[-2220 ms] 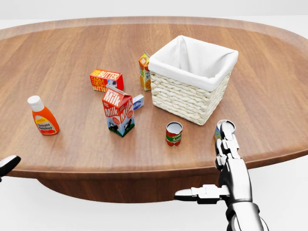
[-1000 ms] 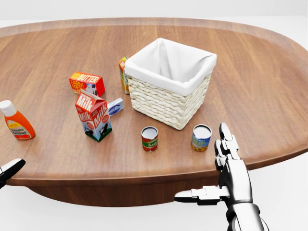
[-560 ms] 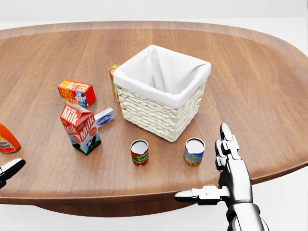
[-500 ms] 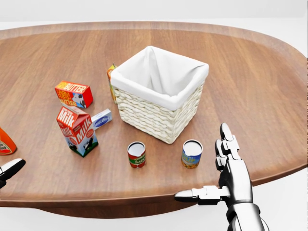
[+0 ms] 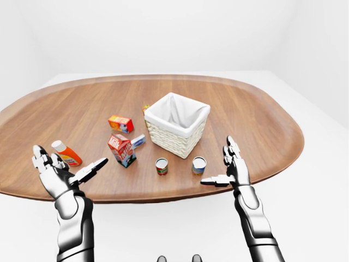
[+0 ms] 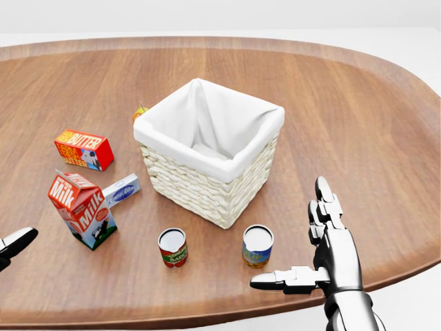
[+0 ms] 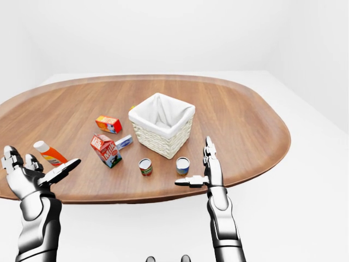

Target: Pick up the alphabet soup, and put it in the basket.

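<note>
Alphabet soup [image 6: 258,245] — the blue/yellow can, I take it — stands upright on the desk [image 6: 358,117] in head view, just below the basket's near corner, near the right robot hand [image 6: 329,238] but not touching. Basket [image 6: 209,146]: 1, wicker w/ white liner, nothing visible inside. Cans: 2; the other, red/green can [image 6: 173,247], sits left of the soup. Milk carton [image 6: 82,210], butter box [image 6: 84,149], small blue box [image 6: 120,191]: 1 each. An orange carton [image 6: 140,112] is mostly hidden behind the basket. Left robot hand is cut off at the left edge.

Left-eye view: left robot hand [image 5: 57,171] spread wide, palm down, holding nothing; right also spread flat, empty. Ketchup bottle [image 5: 66,153] stands near the left fingers [image 5: 94,167].

Right-eye view: same layout; labels too small to read.
</note>
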You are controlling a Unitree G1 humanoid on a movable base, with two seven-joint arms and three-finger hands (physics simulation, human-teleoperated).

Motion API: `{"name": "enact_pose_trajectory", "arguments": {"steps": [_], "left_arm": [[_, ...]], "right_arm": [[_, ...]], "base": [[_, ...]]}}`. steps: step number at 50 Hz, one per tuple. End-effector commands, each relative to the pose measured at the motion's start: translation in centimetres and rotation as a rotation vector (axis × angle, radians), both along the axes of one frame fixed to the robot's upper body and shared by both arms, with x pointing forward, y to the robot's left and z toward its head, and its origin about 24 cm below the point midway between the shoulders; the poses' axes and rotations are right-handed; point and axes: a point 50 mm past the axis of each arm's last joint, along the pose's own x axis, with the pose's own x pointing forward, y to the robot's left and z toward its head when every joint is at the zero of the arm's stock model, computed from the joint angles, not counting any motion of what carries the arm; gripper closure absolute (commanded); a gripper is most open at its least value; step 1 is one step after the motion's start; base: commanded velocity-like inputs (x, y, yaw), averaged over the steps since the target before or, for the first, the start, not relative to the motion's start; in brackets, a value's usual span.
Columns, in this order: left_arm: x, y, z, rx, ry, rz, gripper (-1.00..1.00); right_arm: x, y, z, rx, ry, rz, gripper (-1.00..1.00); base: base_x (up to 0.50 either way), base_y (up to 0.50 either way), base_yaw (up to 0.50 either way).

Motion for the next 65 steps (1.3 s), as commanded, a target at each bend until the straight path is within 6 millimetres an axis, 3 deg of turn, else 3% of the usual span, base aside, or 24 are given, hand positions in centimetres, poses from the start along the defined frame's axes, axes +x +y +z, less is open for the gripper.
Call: {"name": "enact_pose_trajectory", "arguments": {"steps": [1,65], "left_arm": [[-0.18,0.13,0.30,-0.002,-0.015,0.010,-1.00],[-0.24,0.02,0.35,0.010,-0.013,0.007,-1.00]], "right_arm": [[0.00,0.08,0.01,-0.006,0.003,0.003,-1.00],[0.09,0.07,-0.28,-0.011,0.021,-0.005,-1.00]], "base": [[0.19,-0.03,0.00],[0.19,0.00,0.00]]}}
